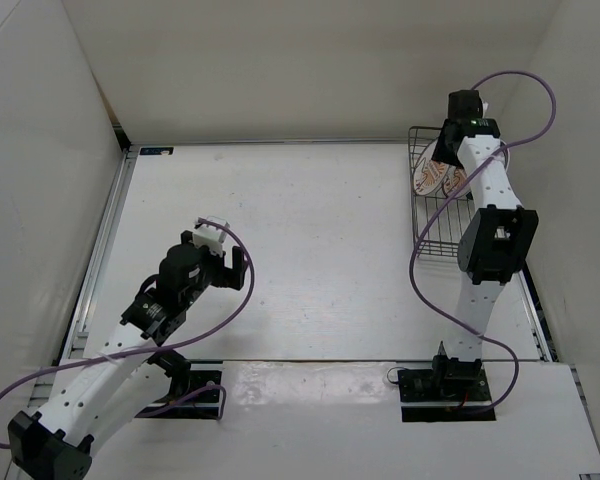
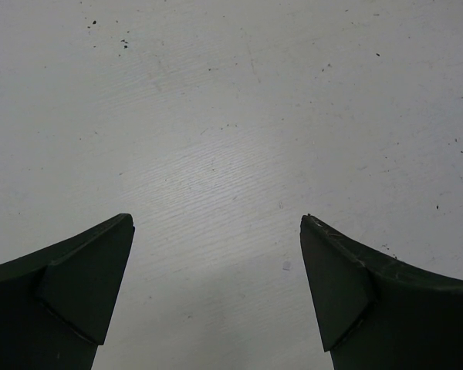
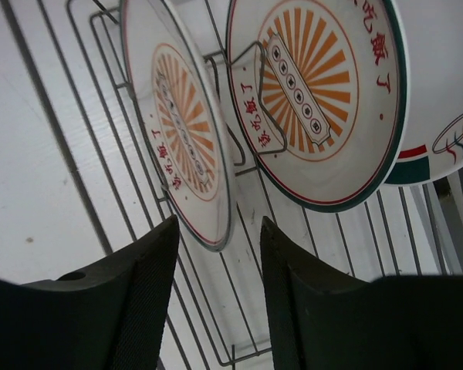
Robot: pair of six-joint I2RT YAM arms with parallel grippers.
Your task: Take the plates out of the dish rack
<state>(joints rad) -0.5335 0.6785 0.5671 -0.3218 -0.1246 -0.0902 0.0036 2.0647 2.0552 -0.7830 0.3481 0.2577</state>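
The tabletop (image 1: 310, 260) carries the dish rack (image 1: 432, 235) at its far right corner, and all three plates stand in it on edge between the prongs. From the right wrist view you have the nearest sunburst plate (image 3: 181, 131) turned almost edge-on, the second sunburst plate (image 3: 309, 100) behind it, and the green-rimmed plate (image 3: 447, 116) last.

Your right gripper (image 3: 220, 231) is parted only narrowly, and the nearest plate's lower rim sits between the fingers, not visibly clamped. Push in a little deeper so the pads bite past the rim, then close squarely. Lift along the plate's own plane so it clears the prongs without knocking its neighbour.

Your left gripper (image 2: 216, 223) hangs spread wide over bare tabletop, holding nothing.
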